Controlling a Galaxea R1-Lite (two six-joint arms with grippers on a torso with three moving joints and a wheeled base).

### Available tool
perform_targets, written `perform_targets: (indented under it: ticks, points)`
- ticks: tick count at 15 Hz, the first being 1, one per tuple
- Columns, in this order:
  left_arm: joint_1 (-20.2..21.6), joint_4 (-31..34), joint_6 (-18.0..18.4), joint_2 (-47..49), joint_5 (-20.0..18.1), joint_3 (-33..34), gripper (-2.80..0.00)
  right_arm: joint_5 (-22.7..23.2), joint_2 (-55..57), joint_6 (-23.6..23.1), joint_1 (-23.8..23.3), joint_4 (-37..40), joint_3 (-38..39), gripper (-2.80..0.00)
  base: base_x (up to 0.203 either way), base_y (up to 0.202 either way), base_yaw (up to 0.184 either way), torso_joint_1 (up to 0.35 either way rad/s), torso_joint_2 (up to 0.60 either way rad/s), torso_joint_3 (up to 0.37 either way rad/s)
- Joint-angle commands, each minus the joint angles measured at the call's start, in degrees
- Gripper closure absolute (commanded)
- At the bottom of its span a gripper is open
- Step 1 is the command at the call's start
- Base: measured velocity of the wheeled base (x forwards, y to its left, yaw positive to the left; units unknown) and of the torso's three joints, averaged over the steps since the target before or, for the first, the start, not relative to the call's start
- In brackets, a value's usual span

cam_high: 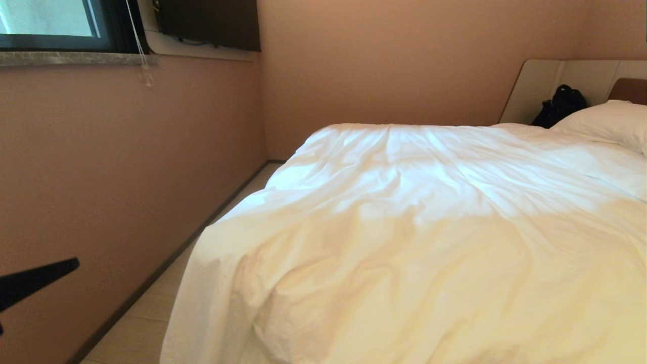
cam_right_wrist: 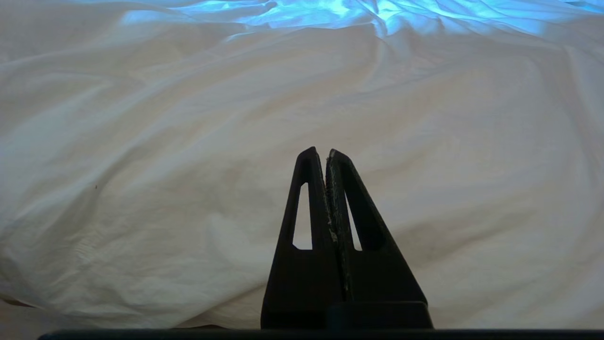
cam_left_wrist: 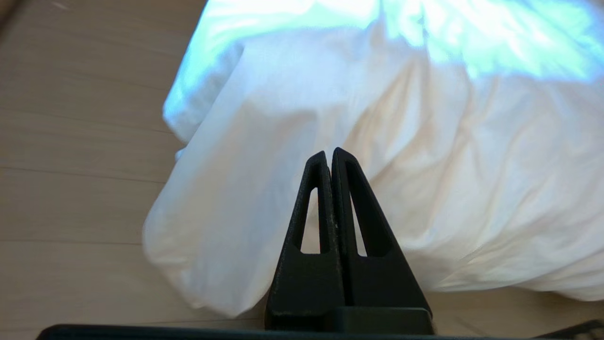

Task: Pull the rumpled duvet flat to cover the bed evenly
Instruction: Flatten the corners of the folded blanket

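The white creased duvet lies spread over the bed, and its near left corner hangs down to the floor. I see most of the bed, with the brown part of the headboard at the far right. My left gripper reaches in from the lower left, off the bed's side. In the left wrist view the left gripper is shut with nothing between its fingers, a short way from the hanging corner. My right gripper is shut and empty, facing the duvet.
A tan wall runs along the bed's left side, leaving a narrow strip of pale wood floor. A white pillow and a black bag sit at the head end. A window is up left.
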Motion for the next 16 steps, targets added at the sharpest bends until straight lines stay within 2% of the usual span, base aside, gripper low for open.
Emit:
perform_targets:
  ticks: [1, 2, 3, 4, 6, 8, 11, 16]
  points:
    - [-2.44, -0.79, -1.43, 13.34, -0.6, -5.62, 0.0, 0.0, 0.06, 0.0, 0.02, -0.02, 0.0, 0.0, 0.0, 0.0, 0.0, 0.0, 0.0, 0.0]
    - [-5.28, -1.51, -2.67, 17.97, -0.51, -9.47, 0.0, 0.0, 0.06, 0.0, 0.02, -0.02, 0.0, 0.0, 0.0, 0.0, 0.0, 0.0, 0.0, 0.0]
    - [-10.13, -2.14, -3.69, 21.55, 0.94, -12.67, 0.0, 0.0, 0.06, 0.0, 0.02, -0.02, 0.0, 0.0, 0.0, 0.0, 0.0, 0.0, 0.0, 0.0]
    - [-14.23, -2.79, -4.33, 24.58, 3.82, -14.83, 0.0, 0.0, 0.06, 0.0, 0.02, -0.02, 0.0, 0.0, 0.0, 0.0, 0.0, 0.0, 0.0, 0.0]
    - [-21.77, -6.23, -5.07, 31.83, 12.92, -18.2, 0.0, 0.0, 0.06, 0.0, 0.02, -0.05, 0.0, 0.0, 0.0, 0.0, 0.0, 0.0, 0.0, 0.0]
    - [-26.68, -11.82, -5.91, 38.16, 19.71, -21.01, 0.0, 0.0, 0.06, 0.0, 0.02, -0.02, 0.0, 0.0, 0.0, 0.0, 0.0, 0.0, 0.0, 0.0]
    - [-29.29, -15.01, -7.13, 47.34, 23.09, -28.12, 0.0, 0.0, 0.06, 0.0, 0.02, -0.02, 0.0, 0.0, 0.0, 0.0, 0.0, 0.0, 0.0, 0.0]
    - [-31.29, -15.67, -7.18, 58.38, 24.54, -38.7, 0.0, 0.0, -0.02, 0.0, 0.02, -0.02, 0.0, 0.0, 0.0, 0.0, 0.0, 0.0, 0.0, 0.0]
